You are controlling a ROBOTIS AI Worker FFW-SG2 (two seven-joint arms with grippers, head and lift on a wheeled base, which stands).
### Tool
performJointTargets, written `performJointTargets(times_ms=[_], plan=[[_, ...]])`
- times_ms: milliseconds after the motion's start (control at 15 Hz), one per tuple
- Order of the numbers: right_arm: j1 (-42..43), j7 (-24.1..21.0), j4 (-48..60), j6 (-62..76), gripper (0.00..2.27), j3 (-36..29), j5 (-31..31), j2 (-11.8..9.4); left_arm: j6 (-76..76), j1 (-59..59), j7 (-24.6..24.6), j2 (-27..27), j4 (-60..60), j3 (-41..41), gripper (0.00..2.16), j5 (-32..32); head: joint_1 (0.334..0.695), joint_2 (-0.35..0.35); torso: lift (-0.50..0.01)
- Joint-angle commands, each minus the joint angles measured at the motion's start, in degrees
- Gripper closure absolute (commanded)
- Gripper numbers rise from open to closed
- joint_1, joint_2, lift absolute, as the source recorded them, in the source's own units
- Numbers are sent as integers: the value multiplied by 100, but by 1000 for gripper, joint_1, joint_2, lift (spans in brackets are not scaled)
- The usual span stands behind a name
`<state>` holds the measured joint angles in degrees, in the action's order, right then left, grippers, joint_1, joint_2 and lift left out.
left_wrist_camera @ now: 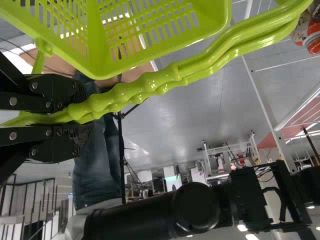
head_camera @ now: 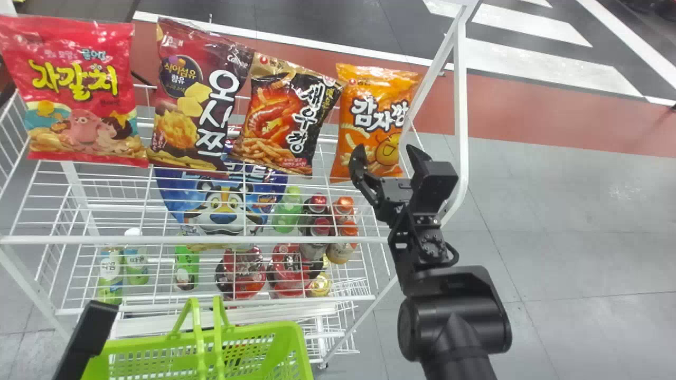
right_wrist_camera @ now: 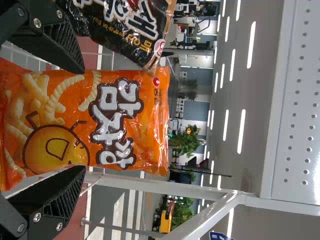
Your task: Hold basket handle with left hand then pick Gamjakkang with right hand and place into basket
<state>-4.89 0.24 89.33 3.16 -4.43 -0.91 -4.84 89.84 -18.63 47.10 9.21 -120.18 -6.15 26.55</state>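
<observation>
In the head view, the left claw (head_camera: 91, 331) at 8 o'clock is squeezed tight on the handles (head_camera: 200, 343) of the green basket (head_camera: 264, 328) at 7 o'clock. The right claw (head_camera: 387, 151), at 2 o'clock, is wide open and empty (nothing pinched), right by the orange Gamjakkang bag (head_camera: 364, 119), at 1 o'clock on the white wire rack (head_camera: 211, 240).

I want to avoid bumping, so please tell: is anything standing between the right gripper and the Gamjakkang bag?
Nothing visible stands between the right gripper and the Gamjakkang bag; the bag faces its open jaws. The dark snack bag on the left and white rack post on the right are beside this path.
</observation>
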Motion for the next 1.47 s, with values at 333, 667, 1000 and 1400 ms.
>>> performJointTargets(times_ms=[333,667,1000,1400], plan=[[770,126,-742,-207,134,-84,-85,-52,-23,-10,36,19,12,0,2020,-97,695,-350,0],[1306,301,-1383,-260,184,-163,-146,-78,-23,-10,53,54,3,8,2020,-115,695,-350,0],[1341,583,-1330,-875,1777,-199,-67,-96,-23,-18,36,89,12,35,2020,-115,695,-350,0],[1025,310,-777,-840,2044,-93,-94,-43,-23,-27,1,89,12,43,2020,-115,695,-350,0]])
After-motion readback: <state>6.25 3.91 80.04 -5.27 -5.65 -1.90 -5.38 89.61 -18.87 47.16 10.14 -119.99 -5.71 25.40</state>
